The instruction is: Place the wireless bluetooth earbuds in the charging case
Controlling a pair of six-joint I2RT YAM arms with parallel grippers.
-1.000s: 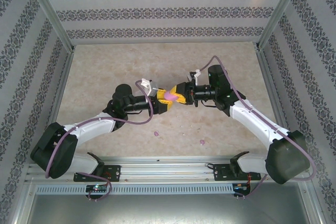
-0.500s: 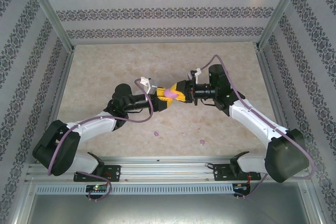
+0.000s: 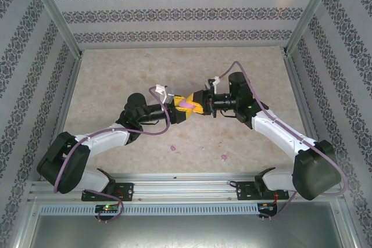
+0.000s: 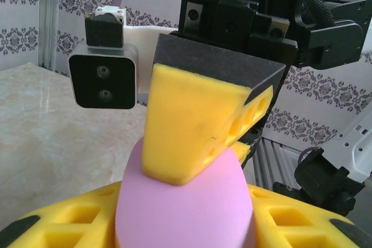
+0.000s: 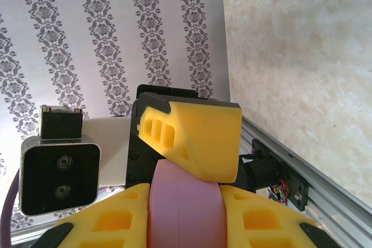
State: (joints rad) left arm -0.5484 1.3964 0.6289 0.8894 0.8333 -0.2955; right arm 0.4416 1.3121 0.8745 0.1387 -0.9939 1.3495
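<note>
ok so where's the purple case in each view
Top external: purple case at centre, where the arms meet.
Left wrist: bottom centre, under a yellow finger.
Right wrist: bottom centre, under a yellow finger too.
Shared landmark: marbled tabletop.

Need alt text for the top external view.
Both arms meet over mid-table, left gripper part open around a purple case and right gripper shut on it. Two lilac earbuds lie loose on the marble tabletop, nearer the arm bases.
</note>
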